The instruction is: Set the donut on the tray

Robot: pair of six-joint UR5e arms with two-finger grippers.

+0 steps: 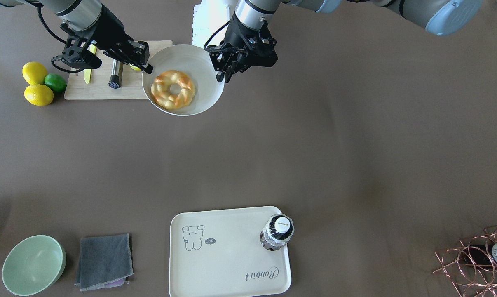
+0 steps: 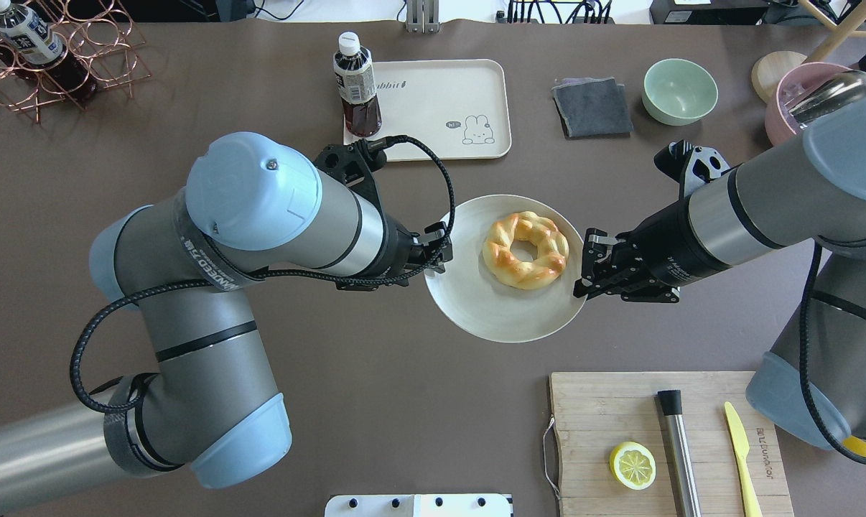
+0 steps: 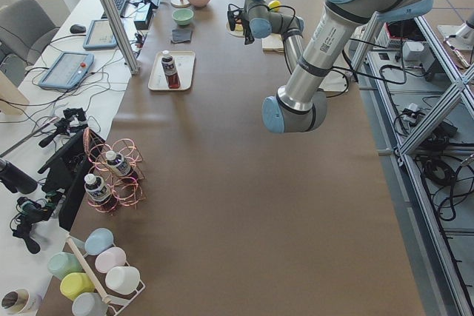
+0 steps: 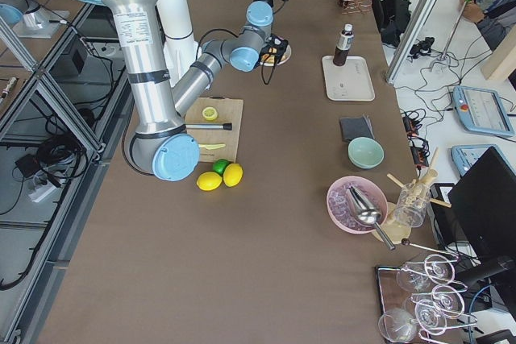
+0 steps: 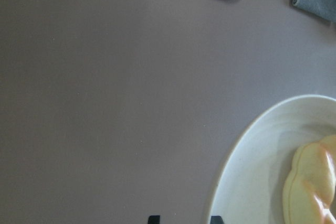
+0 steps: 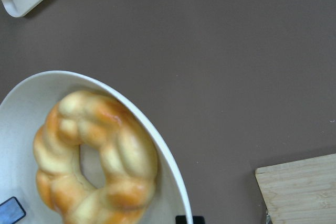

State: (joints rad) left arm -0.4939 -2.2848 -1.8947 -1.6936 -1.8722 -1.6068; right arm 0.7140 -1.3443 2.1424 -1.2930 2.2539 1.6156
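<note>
Donut (image 2: 526,249) lies nearer the right fingers (image 2: 591,260), which clamp the white plate (image 2: 476,309) at its 3 o'clock rim; left fingers (image 2: 440,248) opening.

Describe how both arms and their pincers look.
The left arm and right arm are grey tubes with pale blue joint caps and silver wrists. The left bears white lettering and a looping black cable. The left pincer and right pincer are black, two-fingered.

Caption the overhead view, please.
Overhead: left end effector and right end effector flank the plate holding the donut; tray beyond.
</note>
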